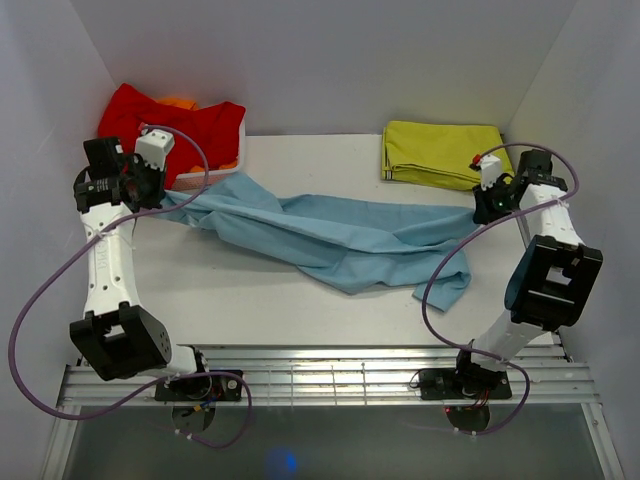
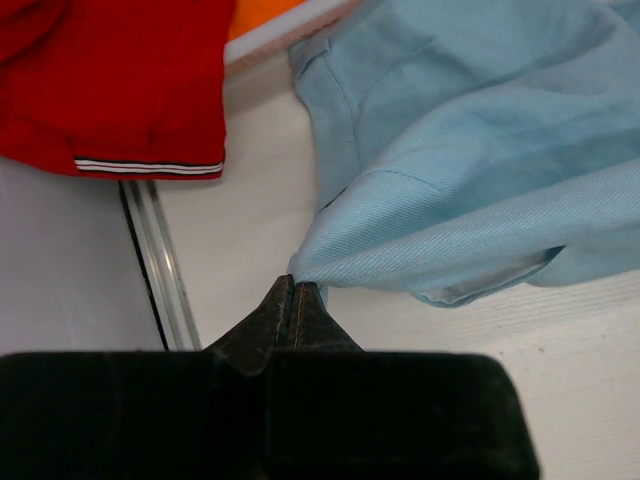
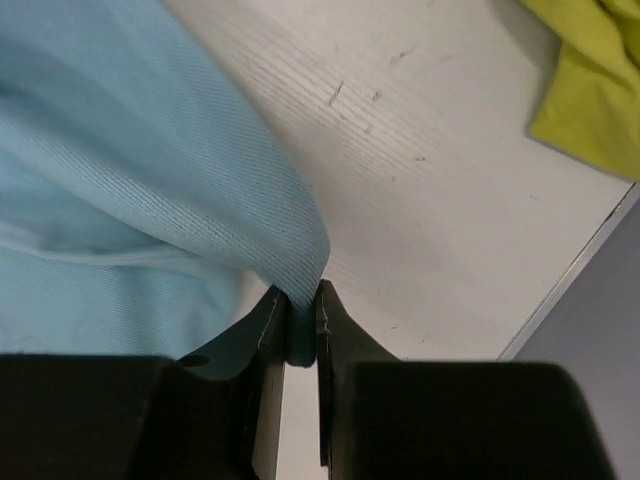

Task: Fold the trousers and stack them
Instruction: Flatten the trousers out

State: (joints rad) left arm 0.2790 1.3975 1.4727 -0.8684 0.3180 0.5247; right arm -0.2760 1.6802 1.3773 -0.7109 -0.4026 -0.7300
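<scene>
The light blue trousers lie stretched in a twisted band across the table, from the left arm to the right arm. My left gripper is at their left end. In the left wrist view its jaws are pressed together, with a corner of the trousers pinched at the very tips. My right gripper is at the right end. Its jaws are shut on a fold of the trousers, which fills the narrow gap between the fingers. One loose end hangs towards the front right.
A red garment and something orange sit in a white bin at the back left. A folded yellow-green cloth lies at the back right. White walls enclose the table on three sides.
</scene>
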